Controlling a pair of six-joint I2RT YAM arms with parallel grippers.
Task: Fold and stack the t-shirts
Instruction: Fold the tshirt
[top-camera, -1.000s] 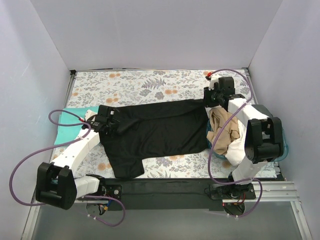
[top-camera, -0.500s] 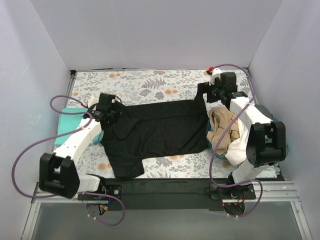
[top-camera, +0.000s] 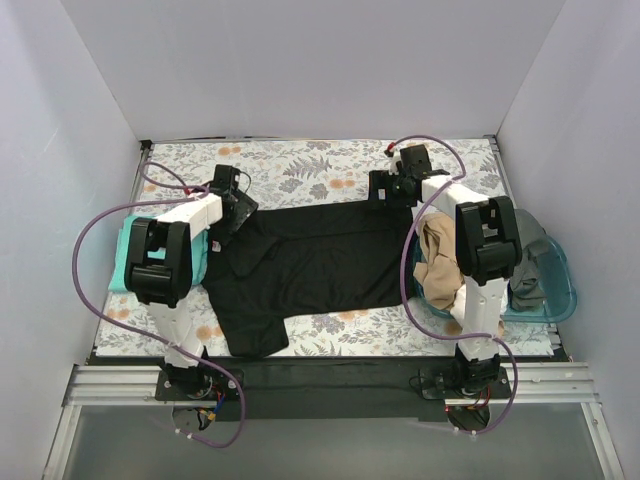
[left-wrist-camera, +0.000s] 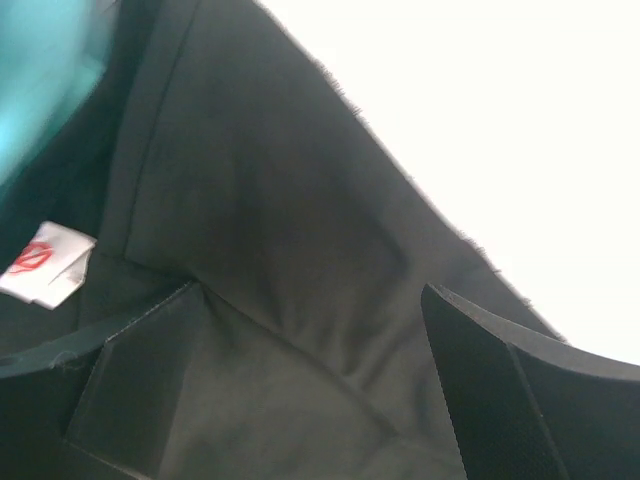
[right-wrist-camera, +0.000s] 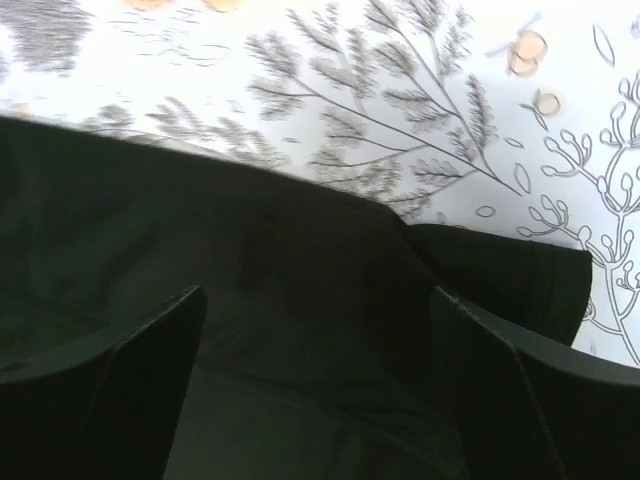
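A black t-shirt (top-camera: 310, 265) lies spread flat on the floral table cover (top-camera: 300, 165). My left gripper (top-camera: 240, 206) hovers open over its far left corner. In the left wrist view this gripper (left-wrist-camera: 312, 295) has black cloth (left-wrist-camera: 260, 230) below it and nothing between the fingers, with the red-white neck label (left-wrist-camera: 40, 265) at the left. My right gripper (top-camera: 383, 189) stands open at the shirt's far right corner. In the right wrist view that gripper (right-wrist-camera: 318, 295) is just above the black cloth (right-wrist-camera: 200, 230), with a corner of the shirt's bottom hem to the right. A folded teal t-shirt (top-camera: 122, 258) lies at the left.
A translucent teal basket (top-camera: 558, 290) at the right edge holds a tan shirt (top-camera: 440, 255), a grey one (top-camera: 525, 265) and a white one (top-camera: 472, 300). White walls close in the table on three sides. Purple cables loop off both arms.
Both grippers opened and let go of the black shirt's far edge. The left arm swung up toward the far left corner, and the right arm moved left, uncovering the basket.
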